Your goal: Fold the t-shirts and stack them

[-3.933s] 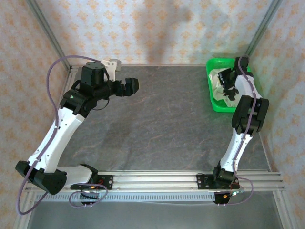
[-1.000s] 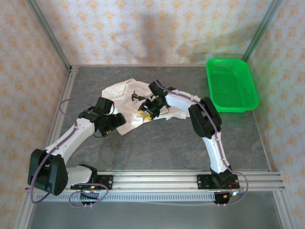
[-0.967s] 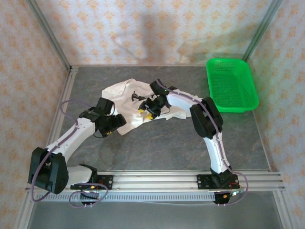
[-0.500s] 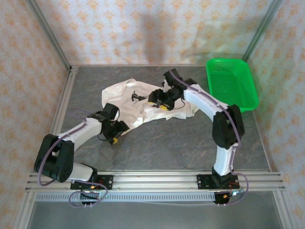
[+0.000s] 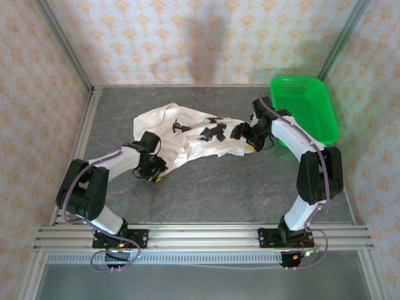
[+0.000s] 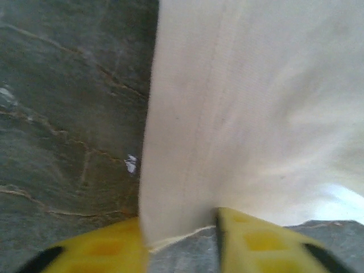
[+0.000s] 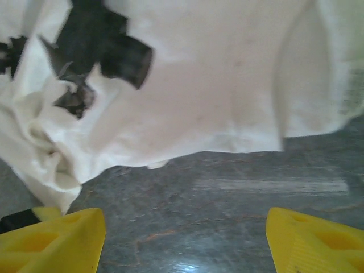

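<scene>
Now left gripper (image 6: pixel 182 230) is closing on the shirt (image 5: pixel 187 128) hem; right gripper (image 7: pixel 185 236), jaws spread, has slid to its right edge, ready to stretch.

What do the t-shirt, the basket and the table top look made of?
The t-shirt: soft off-white cloth, matte; it creases and shows a stitched hem. The basket: likely plastic, bright green, with mesh walls. The table top: dark grey, stone-like veining, faint sheen; possibly printed laminate.

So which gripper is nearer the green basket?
Right. The right gripper sits beside the green basket, at the t-shirt's right end; the left gripper is at the t-shirt's left edge, farther away.
</scene>
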